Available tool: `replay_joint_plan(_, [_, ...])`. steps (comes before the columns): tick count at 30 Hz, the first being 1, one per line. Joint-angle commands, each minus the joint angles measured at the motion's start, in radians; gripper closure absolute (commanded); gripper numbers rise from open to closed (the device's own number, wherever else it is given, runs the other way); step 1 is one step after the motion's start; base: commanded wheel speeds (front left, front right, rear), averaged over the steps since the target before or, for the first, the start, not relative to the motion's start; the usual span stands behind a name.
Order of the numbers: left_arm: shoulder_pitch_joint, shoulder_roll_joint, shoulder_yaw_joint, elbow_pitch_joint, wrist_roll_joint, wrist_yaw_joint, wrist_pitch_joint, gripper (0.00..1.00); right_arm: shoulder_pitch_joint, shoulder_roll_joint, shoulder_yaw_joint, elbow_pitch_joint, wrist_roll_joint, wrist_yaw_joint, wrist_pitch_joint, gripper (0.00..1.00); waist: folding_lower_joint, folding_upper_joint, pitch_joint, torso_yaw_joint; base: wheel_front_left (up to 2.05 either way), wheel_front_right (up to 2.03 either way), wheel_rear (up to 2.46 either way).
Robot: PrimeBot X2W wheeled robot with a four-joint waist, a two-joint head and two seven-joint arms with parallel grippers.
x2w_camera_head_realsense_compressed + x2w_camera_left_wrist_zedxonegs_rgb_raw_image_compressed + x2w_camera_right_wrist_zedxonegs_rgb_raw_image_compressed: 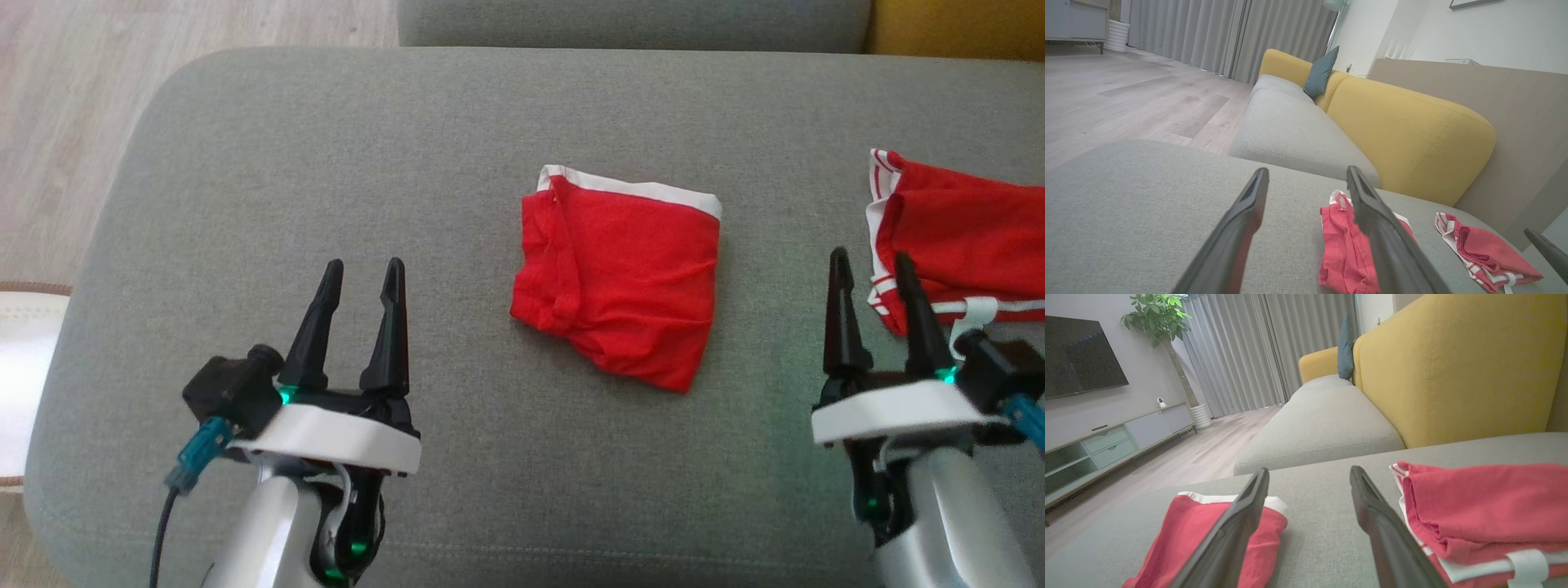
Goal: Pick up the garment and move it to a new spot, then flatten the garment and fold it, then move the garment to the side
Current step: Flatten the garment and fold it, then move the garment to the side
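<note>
So the red shorts (618, 278) with the white waistband sit roughly folded, dead centre on the grey sofa cushion (326, 147). That's about 2 o'clock from the left gripper (365, 263) and 10 o'clock from the right gripper (870, 255). Both grippers hover with fingers spread wide and nothing in them, flanking the shorts, I'd guess to grab from either side. A second red garment with white stripes (963, 237) lies out at 3 o'clock, probably parked aside on purpose.
</note>
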Motion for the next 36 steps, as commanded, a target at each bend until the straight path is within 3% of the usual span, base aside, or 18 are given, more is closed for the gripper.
replay_joint_plan(1, [-0.029,0.011,0.037,-0.029,0.004,-0.004,-0.005,0.00,0.000,0.006,0.031,-0.053,0.009,0.007,0.003,0.00,0.0000,0.0000,0.001,-0.006,0.00,0.00,0.00])
replay_joint_plan(11, [-0.030,0.011,0.043,-0.035,0.005,-0.011,-0.005,0.00,0.043,0.007,0.081,-0.079,0.071,0.007,-0.006,0.00,0.0000,0.0000,0.003,-0.023,0.00,0.00,0.00])
replay_joint_plan(20, [-0.031,0.011,0.030,-0.036,0.003,-0.014,-0.005,0.00,0.028,0.007,0.100,-0.033,0.107,0.007,-0.004,0.00,0.0000,0.0000,0.015,0.011,0.00,0.00,0.00])
replay_joint_plan(27, [-0.036,0.011,0.018,-0.030,0.003,-0.015,-0.005,0.00,-0.018,0.007,0.100,0.060,0.149,0.007,0.010,0.00,0.0000,0.0000,0.026,0.047,0.00,0.00,0.00])
replay_joint_plan(36, [-0.043,0.011,0.001,-0.023,0.001,-0.013,-0.005,0.00,-0.141,0.007,0.155,0.298,0.241,0.007,0.036,0.00,0.0000,0.0000,0.052,0.096,0.00,0.00,0.00])
